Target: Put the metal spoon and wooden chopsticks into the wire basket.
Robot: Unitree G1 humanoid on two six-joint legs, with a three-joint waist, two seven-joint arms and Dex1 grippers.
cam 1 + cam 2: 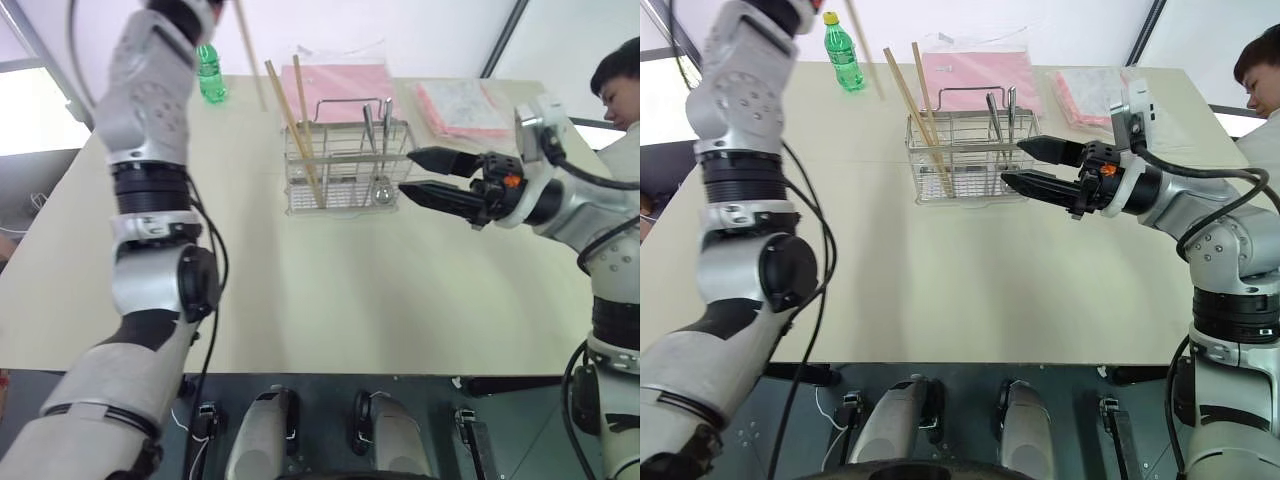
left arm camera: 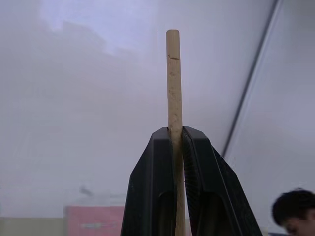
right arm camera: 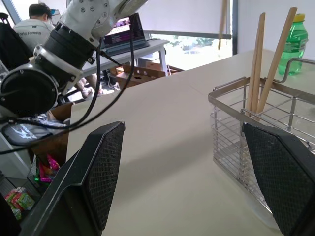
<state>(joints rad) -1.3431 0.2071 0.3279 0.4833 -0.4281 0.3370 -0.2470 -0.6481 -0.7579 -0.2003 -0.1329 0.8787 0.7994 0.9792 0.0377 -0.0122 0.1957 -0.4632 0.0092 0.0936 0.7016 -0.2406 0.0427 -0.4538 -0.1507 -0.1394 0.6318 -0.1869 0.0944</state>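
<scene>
The wire basket [image 1: 345,170] stands at the middle back of the table. Two wooden chopsticks [image 1: 297,125] lean inside its left end. The metal spoon [image 1: 385,150] stands in its right end, bowl down, beside another thin metal utensil. High above the table to the basket's left, my left gripper [image 2: 176,135] is shut on a third chopstick [image 1: 250,50], which slants downward. My right gripper [image 1: 406,174] is open and level just right of the basket, pointing at it with nothing between its fingers.
A green bottle [image 1: 210,75] stands at the back left of the table [image 1: 330,300]. Pink plastic-wrapped packets [image 1: 340,85] lie behind the basket and at the back right [image 1: 460,105]. A person [image 1: 620,80] sits at the far right.
</scene>
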